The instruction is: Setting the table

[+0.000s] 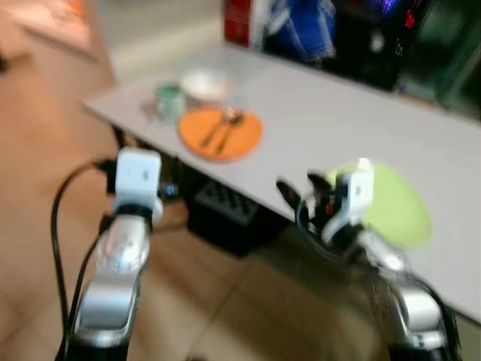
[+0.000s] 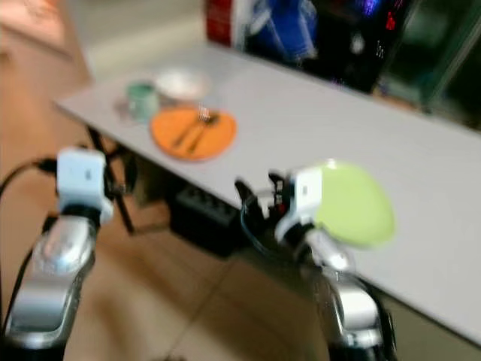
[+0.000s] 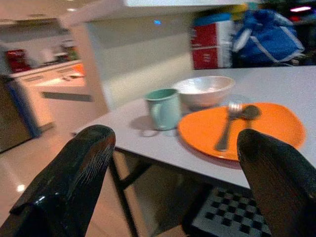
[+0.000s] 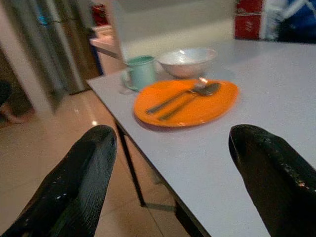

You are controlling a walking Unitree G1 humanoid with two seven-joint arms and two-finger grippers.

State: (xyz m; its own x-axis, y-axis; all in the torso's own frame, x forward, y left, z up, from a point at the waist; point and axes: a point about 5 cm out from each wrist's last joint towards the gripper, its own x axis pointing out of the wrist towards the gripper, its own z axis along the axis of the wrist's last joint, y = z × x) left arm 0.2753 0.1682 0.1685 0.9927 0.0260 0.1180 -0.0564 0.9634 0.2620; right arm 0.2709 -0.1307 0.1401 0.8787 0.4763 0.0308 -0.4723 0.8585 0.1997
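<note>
Long pale grey table (image 1: pixel 323 120) with a smooth matt top, over a glossy tan tile floor (image 1: pixel 37 248); a red box (image 1: pixel 239 21) and a blue bag (image 1: pixel 304 26) sit at the far edge. Far left on the table: a round orange plate (image 1: pixel 220 133) carrying a metal fork (image 3: pixel 228 123) and spoon (image 3: pixel 249 112), with a teal mug (image 3: pixel 164 108) and a white bowl (image 3: pixel 204 90) just beyond it; a round lime-green plate (image 1: pixel 391 207) lies near the right. Left gripper (image 3: pixel 173 187) is off the table's near left edge and right gripper (image 4: pixel 173 177) is at the near edge beside the green plate, both with fingers spread and holding nothing.
</note>
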